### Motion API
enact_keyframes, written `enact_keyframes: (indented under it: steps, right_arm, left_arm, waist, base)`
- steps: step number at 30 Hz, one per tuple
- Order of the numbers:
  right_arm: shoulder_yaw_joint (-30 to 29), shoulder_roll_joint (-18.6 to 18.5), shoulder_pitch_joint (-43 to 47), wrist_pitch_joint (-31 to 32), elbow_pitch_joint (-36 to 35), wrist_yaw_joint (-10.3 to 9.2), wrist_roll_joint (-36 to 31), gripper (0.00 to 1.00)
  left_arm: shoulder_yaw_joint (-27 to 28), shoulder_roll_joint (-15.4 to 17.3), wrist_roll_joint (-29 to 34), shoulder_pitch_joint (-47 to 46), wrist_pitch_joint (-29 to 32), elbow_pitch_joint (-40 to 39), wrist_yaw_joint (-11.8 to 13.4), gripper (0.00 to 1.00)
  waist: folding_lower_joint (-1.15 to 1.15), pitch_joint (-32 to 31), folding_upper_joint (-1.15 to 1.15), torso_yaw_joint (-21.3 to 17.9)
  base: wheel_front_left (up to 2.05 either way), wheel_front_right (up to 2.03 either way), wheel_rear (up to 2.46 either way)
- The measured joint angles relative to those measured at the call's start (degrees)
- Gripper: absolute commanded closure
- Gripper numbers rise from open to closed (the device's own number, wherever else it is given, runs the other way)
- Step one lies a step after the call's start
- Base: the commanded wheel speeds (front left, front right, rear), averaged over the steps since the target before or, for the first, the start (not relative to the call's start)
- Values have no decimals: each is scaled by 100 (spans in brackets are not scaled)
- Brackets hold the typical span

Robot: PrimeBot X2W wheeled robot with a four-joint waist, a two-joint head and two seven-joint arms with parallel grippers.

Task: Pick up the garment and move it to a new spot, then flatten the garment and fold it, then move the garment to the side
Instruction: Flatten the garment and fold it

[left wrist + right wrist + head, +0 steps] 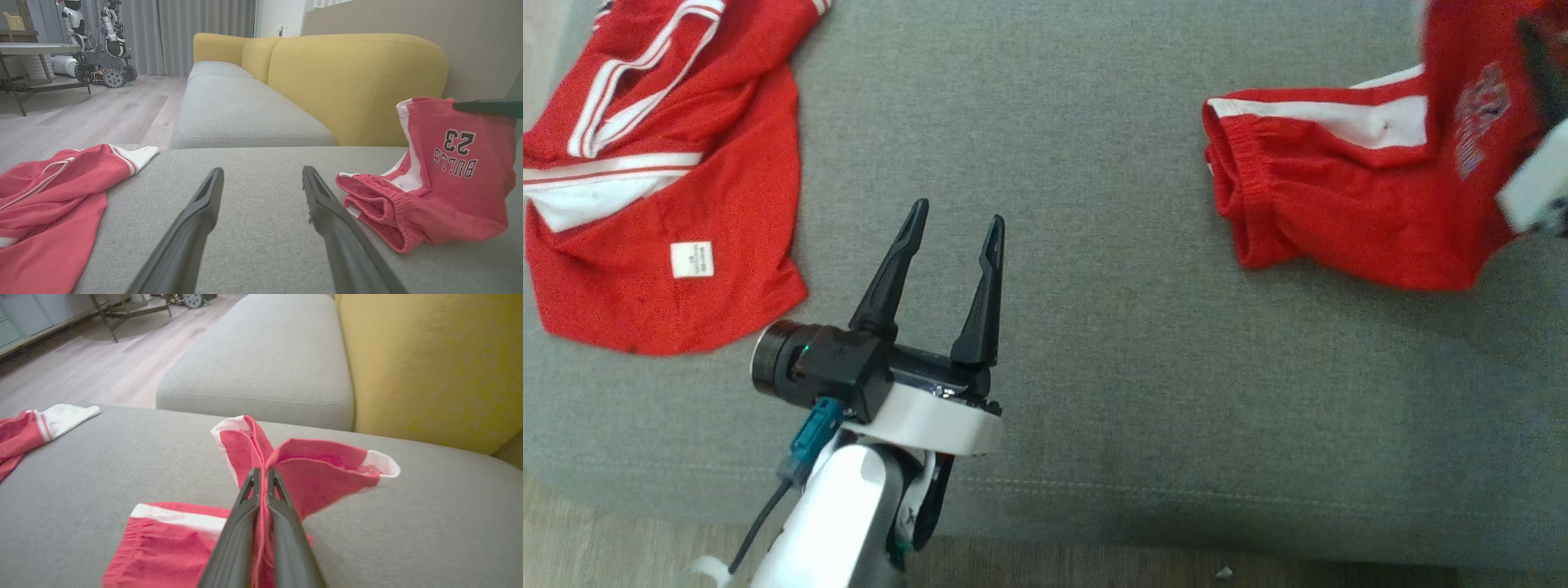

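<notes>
The garment, red shorts (1307, 204) with white side stripes and "BULLS 23" print, lies on the right of the grey cushion (1094, 245). One leg hem is lifted off the cushion. My right gripper (261, 473) is shut on that hem, and red cloth (318, 477) fans out past its fingertips. In the head view the right gripper (1534, 41) is blurred at the upper right corner. My left gripper (960, 220) hovers open over the cushion's middle, left of the shorts (449, 192), with nothing between its fingers (196, 220).
A second red garment, a jersey (662, 188) with white trim, lies crumpled at the cushion's left end. A yellow backrest (355, 85) rises behind the shorts. The cushion's front edge (1094, 523) drops to wooden floor. A table and another robot (102, 61) stand far off.
</notes>
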Motion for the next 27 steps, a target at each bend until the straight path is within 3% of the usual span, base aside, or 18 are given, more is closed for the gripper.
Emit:
enact_keyframes:
  steps: [12,13,14,22,27]
  right_arm:
    - [1337,563,298,109,307,0,204,100]
    - [1435,621,354,134,372,0,232,74]
    - [1435,621,354,134,372,0,232,0]
    - [2065,848,711,-121,175,0,650,0]
    - [1894,838,1241,-961,-372,1,673,0]
  left_arm:
    - [-60,1,-146,83,0,69,-23,0]
    - [-67,1,-158,83,0,74,-35,0]
    - [-67,1,-158,83,0,74,-35,0]
    - [-91,1,-199,166,0,182,-34,0]
    - [-5,2,-200,430,0,101,19,0]
  waist:
    - [0,-60,0,347]
    - [0,-67,0,373]
    - [0,-67,0,373]
    - [0,-311,0,443]
    - [0,-583,0,395]
  base:
    - [0,0,0]
    - [0,0,0]
    - [0,0,0]
    - [0,0,0]
    - [0,0,0]
